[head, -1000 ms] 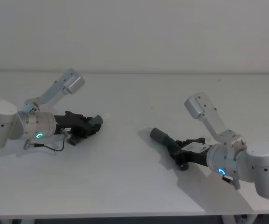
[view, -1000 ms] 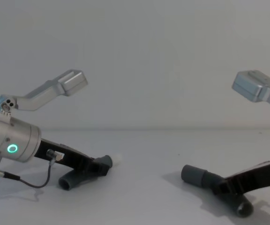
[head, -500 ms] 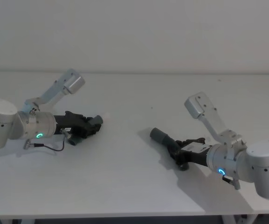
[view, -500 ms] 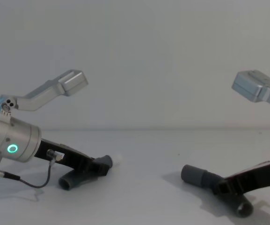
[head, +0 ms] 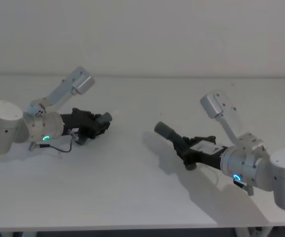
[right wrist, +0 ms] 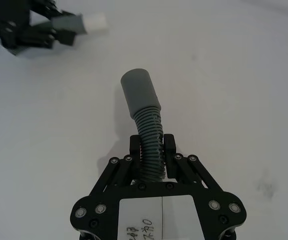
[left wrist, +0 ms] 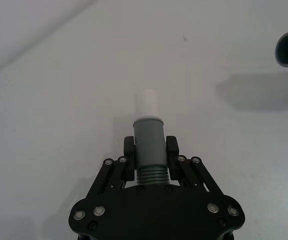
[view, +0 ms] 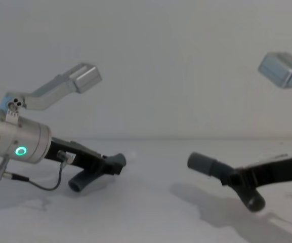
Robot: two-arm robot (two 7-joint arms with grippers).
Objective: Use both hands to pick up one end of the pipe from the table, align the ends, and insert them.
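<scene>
The left gripper (left wrist: 149,150) clamps its fingers on the white-tipped pipe piece (left wrist: 148,142) at the bench's (head: 132,197) left side; the right gripper (right wrist: 152,147) fingers clench the socket piece (right wrist: 141,95), raised over the bench's right.

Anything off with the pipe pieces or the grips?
Nothing stands out. The left gripper clamps the white-tipped piece by its cuff, the right gripper clamps the socket piece on its ribs; both look intact, ends apart, not yet joined.
</scene>
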